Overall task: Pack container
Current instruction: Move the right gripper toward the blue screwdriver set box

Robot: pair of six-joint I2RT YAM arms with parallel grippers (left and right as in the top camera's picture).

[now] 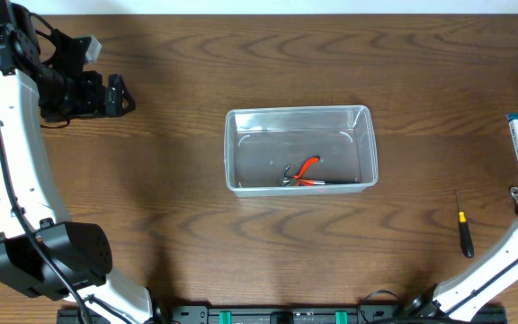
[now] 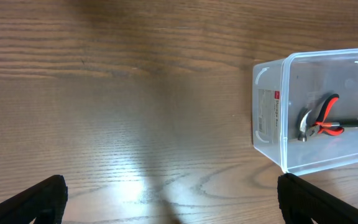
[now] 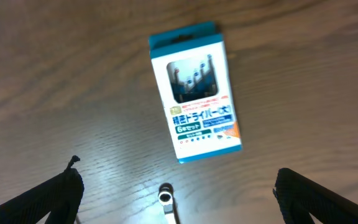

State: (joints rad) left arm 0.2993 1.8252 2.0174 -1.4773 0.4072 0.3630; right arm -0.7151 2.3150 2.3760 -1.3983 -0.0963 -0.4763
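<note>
Wood table point(image 1: 151, 234); blue-white box point(image 3: 195, 92) reads "ドライバー"; container point(image 2: 328, 163) sticker point(image 2: 267, 113) illegible.

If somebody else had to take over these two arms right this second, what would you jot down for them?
Left gripper: open, holding nothing, over bare wood away from the container.
Right gripper: open, holding nothing, above the blue-and-white box near the table's right edge.
Container: upright in the middle of the table, with no lid in view.
Done: the red-handled pliers lie inside it.
Left: the box and a small screwdriver are outside on the right side. The box looks like the next pick, judging by where the right gripper is.
</note>
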